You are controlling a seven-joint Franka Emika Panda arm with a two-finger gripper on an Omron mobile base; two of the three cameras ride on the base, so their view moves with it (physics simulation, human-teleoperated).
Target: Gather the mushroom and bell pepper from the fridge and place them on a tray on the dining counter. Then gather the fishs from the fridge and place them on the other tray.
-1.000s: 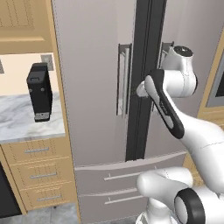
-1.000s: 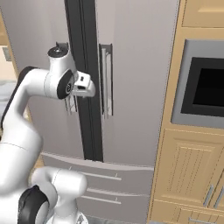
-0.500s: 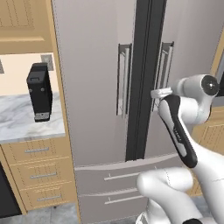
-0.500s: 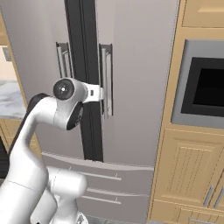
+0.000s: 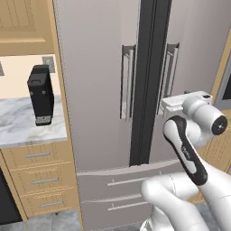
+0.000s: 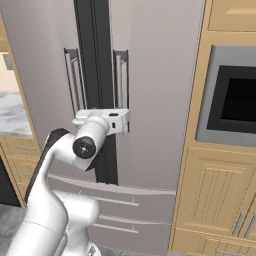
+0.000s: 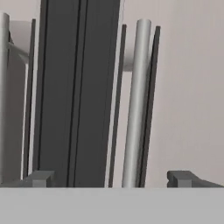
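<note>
Plainly, the grey fridge [image 5: 99,90] stands shut, jaws spread wide and empty before its right handle [image 7: 135,105]

The pincer [image 7: 109,178] faces the fridge [image 5: 99,67]; the right handle [image 7: 134,105] stands ahead between its tips, the left handle [image 7: 3,96] far left.

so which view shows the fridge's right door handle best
The hand view: the right door handle stands close and unblocked between the open claw tips. The base views show it smaller, its lower part hidden behind the arm.
</note>
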